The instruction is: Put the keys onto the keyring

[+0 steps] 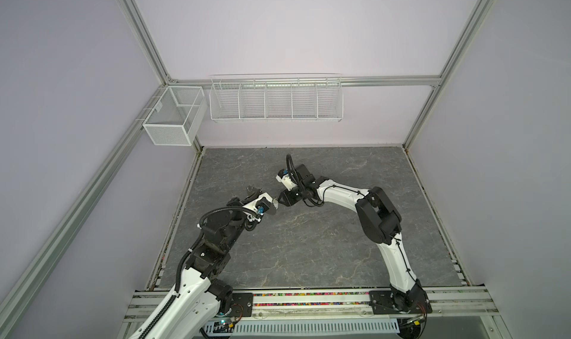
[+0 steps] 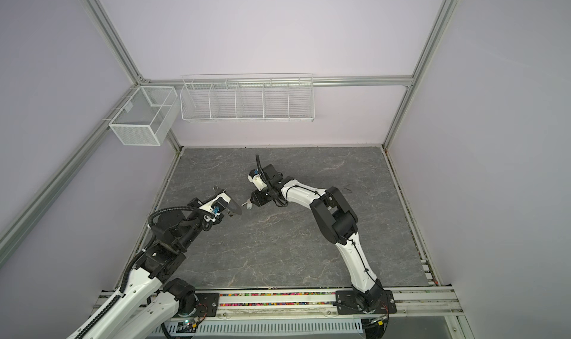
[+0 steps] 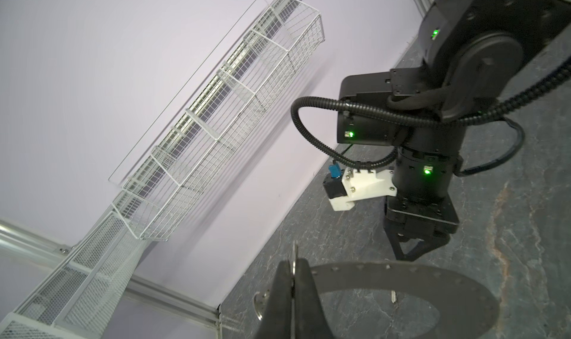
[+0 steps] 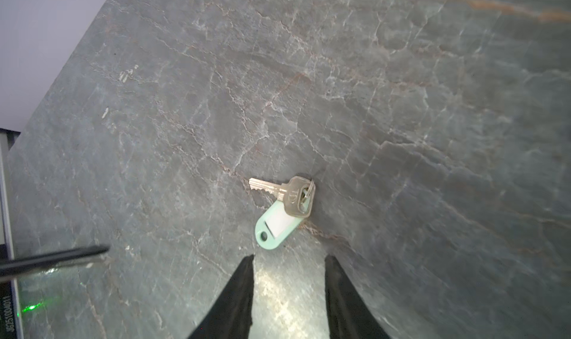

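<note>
The left claw [image 3: 293,278] is clamped tight on the rim of the grey keyring [image 3: 417,274]. In both top views, at the ring's three o'clock, a silver key [image 4: 279,190] with a pale tag [image 4: 276,226] lies on the stone table [image 4: 401,105]. At the key's three o'clock, the right claw [image 4: 289,257] has its jaws apart and holds nothing.

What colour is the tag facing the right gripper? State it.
Mint green tag, white insert; best in right wrist view.

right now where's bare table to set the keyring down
Free: the wide near half of the table by the front rail, and the strip along the back wall. Crowded: centre-left, where the left gripper holding the keyring faces the open right gripper by the tagged key.
</note>
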Tool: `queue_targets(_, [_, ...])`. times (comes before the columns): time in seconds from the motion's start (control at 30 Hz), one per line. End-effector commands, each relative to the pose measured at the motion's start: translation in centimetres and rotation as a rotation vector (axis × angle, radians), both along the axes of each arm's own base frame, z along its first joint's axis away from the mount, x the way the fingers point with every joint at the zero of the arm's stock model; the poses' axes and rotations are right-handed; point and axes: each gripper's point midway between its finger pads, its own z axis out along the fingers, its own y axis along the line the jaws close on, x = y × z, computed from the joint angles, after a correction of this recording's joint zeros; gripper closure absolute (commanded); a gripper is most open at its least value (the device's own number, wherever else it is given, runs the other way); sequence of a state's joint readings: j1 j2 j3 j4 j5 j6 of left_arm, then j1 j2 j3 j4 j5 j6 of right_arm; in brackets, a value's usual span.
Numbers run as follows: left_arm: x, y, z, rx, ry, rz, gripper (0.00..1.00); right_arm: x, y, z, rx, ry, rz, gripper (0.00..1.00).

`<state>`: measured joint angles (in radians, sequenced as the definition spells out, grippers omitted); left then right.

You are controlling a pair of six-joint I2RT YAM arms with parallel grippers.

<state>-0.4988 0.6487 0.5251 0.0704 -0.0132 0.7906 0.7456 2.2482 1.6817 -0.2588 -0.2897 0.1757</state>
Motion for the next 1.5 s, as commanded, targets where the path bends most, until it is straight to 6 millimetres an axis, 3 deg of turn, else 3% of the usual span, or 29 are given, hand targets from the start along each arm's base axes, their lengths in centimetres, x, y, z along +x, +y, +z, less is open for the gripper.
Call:
queue_targets(0.0, [0.0,0.6,2.0,-0.055,-0.026,0.027,1.0,0.1,0.3,-0.5,0.0,0.042,-0.082,0.6])
queue_targets(0.43, [0.0,0.0,1.9,-0.068,-0.011,-0.003,1.0,1.8,1.8,-3.1,0.03,0.051,-0.195,0.68])
queue_targets(0.73, [0.0,-0.3,1.7,-0.065,0.001,-0.02,1.0,2.5,2.5,-3.8,0.035,0.022,-0.233,0.7])
queue_targets(1.03, [0.1,-0.7,1.2,-0.053,0.018,-0.036,1.0,2.5,2.5,-4.2,-0.004,0.004,-0.239,0.81])
queue_targets(1.27, [0.1,-0.8,1.1,-0.057,0.023,-0.041,1.0,2.3,2.1,-3.8,-0.03,-0.013,-0.244,0.9])
queue_targets(1.47, [0.1,-0.9,1.3,-0.062,0.016,-0.047,1.0,1.0,2.4,-1.9,0.003,-0.054,-0.182,0.93])
